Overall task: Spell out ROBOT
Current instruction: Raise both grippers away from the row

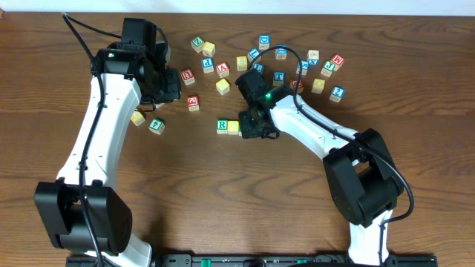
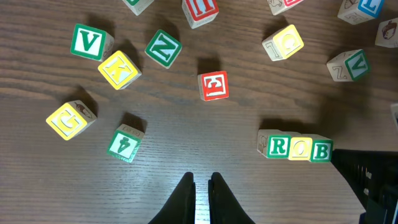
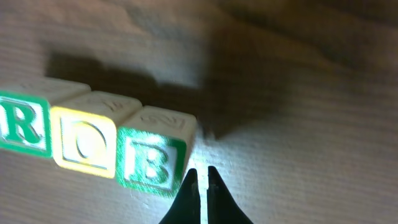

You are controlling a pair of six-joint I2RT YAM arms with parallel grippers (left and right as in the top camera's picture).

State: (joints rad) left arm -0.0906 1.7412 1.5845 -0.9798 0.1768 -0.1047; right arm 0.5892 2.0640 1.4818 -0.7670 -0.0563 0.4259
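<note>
Three of five letters are down. R block [image 2: 278, 147], yellow O block [image 2: 301, 149] and B block [image 2: 321, 150] sit in one row on the table [image 1: 223, 193], faces up and sides touching, reading R-O-B in the left wrist view. The row looks fairly straight, with B sitting a touch lower than R in that view.

The right gripper [image 3: 200, 185] is low at the B end of the row, just beside the block's outer corner. Its jaws are pinched nearly together with nothing between them. I cannot tell whether a fingertip touches B. From overhead this gripper covers B, so only R and O show there.

The left gripper [image 2: 200, 190] hangs over bare wood, well apart from the row. Its jaws are narrow too and hold nothing. Nearest to it are the green 4 block [image 2: 126, 144] and the red E block.

Left to do, as I judge it: a second O, then a T, placed after B on the open side where the right gripper now sits.

The loose blocks [image 1: 280, 65] are scattered along the far side of the table. Letters I can read from the left wrist are V, K, N, a red E and G. A blue T block is readable in the overhead view, though some letters there are too small. So the task is a bit past halfway, with a block search and two placements to go.
</note>
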